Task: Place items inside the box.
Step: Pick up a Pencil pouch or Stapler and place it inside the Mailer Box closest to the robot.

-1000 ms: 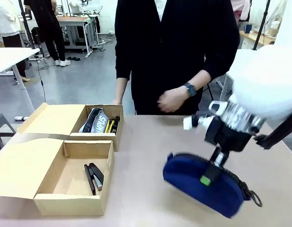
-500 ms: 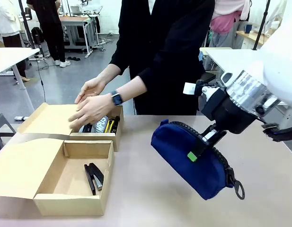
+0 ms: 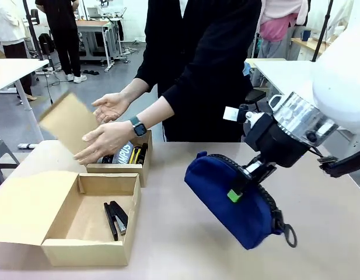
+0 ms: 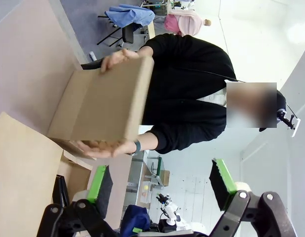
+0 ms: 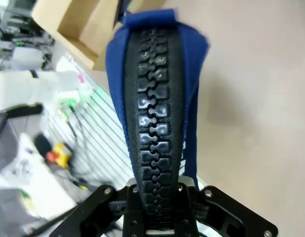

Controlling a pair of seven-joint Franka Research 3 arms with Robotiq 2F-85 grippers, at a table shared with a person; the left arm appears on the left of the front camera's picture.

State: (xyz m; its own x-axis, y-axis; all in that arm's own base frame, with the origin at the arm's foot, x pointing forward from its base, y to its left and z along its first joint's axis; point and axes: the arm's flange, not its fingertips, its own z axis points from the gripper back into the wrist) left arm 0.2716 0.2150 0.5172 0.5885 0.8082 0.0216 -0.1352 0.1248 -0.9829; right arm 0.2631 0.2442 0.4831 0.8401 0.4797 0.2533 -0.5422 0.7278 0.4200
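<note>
My right gripper is shut on the navy blue zip pouch, which hangs tilted above the table right of centre. In the right wrist view the pouch's black zipper runs up from between my fingers. The box stands open at the front left, its wide lid laid out to the left, with one black stapler inside. My left gripper is open, its green pads wide apart with nothing between them.
Behind the box stands a smaller tan carton holding a dark pouch and small things. A person's two hands are over it, and its flap is swung up. Bare table lies between the box and the pouch.
The person's hands have swung the smaller carton's flap up from flat. My right gripper has carried the pouch a little further left, toward the box.
</note>
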